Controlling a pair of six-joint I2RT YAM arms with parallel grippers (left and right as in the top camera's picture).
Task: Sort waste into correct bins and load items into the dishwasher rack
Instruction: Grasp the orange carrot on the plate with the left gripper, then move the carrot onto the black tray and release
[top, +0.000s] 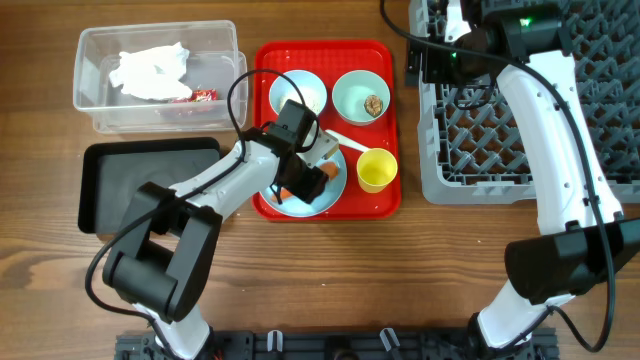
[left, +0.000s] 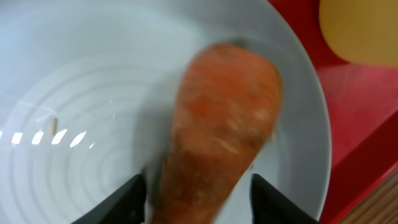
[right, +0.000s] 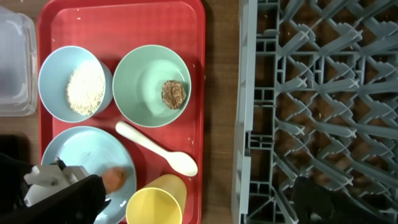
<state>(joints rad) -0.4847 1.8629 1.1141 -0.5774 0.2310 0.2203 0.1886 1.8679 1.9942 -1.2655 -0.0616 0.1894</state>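
Observation:
My left gripper is down over the light-blue plate, open, its jaws on either side of the orange carrot lying on the plate. Rice fills the whitish-blue bowl. The brown nut-like lump sits in the mint bowl. The yellow cup stands beside the plate. White tissue and the red-brown wrapper lie in the clear tub. My right gripper hovers over the left edge of the grey rack; its jaws are wide open.
The dishes stand on a flat red serving tray, with a white spoon between the bowls and the cup. The black tray lies left of it, in front of the clear tub. Bare wood separates the red tray from the rack.

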